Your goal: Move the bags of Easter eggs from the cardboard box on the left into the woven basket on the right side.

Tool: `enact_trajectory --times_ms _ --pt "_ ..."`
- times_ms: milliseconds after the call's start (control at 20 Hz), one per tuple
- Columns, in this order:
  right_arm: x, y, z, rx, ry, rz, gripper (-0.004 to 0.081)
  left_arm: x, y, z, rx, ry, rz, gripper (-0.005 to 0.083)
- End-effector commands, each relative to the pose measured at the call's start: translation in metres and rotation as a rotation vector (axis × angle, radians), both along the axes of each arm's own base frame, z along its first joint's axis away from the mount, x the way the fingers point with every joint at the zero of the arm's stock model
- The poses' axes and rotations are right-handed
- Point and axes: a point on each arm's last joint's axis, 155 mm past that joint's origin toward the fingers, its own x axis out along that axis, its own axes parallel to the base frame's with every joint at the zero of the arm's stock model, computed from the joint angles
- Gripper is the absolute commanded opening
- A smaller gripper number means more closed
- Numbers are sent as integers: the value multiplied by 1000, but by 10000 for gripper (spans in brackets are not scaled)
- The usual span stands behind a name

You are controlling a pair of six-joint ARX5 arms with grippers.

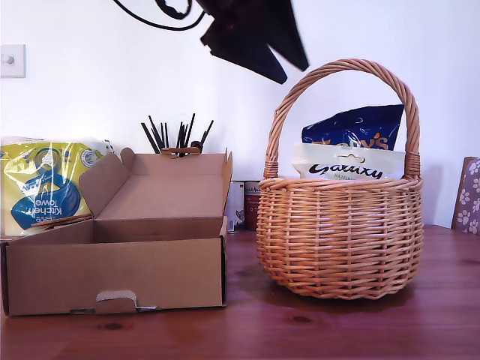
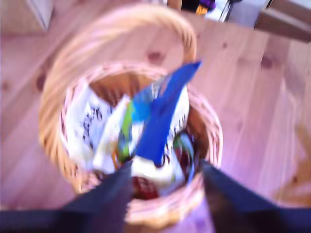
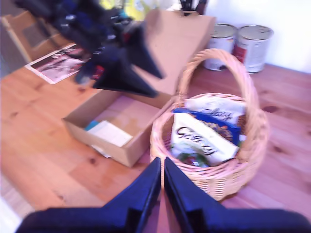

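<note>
- Two grippers are over a wooden table [image 1: 360, 330]; the items below run from the exterior view's left to its right.
- At the exterior view's left edge, a yellow-and-blue kitchen towel pack [image 1: 41, 187] stands behind the box.
- Next is the cardboard box [image 1: 120, 266]. Its flap lid is raised at the back and its tab slot faces the camera. In the second wrist view, a pale flat card [image 3: 109, 133] lies on its floor.
- Behind the box, thin black sticks [image 1: 176, 135] fan upward. Tins [image 1: 247, 202] stand by the wall between box and basket.
- My first gripper [image 2: 166, 167] hangs from the exterior view's top edge, angled down toward the basket. It is high above the rim nearest the box. Its jaws are spread wide with nothing between them. Its own blurred view looks straight down into the basket.
- The woven basket [image 1: 341, 255] stands just beside the box, with its handle arching upright.
- Inside it are the bags of Easter eggs [image 3: 206, 131]. A cream Galaxy pouch [image 1: 346, 169] faces the exterior camera. A dark blue pouch [image 1: 356, 126] pokes up behind it. Both rise above the rim. The second wrist view shows another pale pouch [image 3: 216, 108] beyond the blue one.
- My second gripper [image 3: 163, 167] is outside the exterior view. It is held high and well apart from the basket, tilted down toward basket and box. Its jaws are pressed together and hold nothing.
</note>
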Motion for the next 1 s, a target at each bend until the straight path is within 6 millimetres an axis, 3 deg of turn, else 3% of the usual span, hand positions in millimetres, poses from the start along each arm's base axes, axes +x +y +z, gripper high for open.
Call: enact_trajectory --times_ms 0,250,550,800,950 --pt "3 -2 -1 -10 -14 -15 -12 -9 7 11 -6 -4 -3 -19" --pt "8 -3 8 -8 -58 -28 -12 -13 34 10 90 -38 34 -24" --pt "25 -16 19 -3 -128 -135 -12 8 69 44 -69 -132 242 -24" --pt "51 -29 32 61 -227 -269 -12 27 132 37 -186 -186 465 -24" --pt "64 -48 21 39 -237 -374 -12 34 169 30 -225 -214 567 -24"
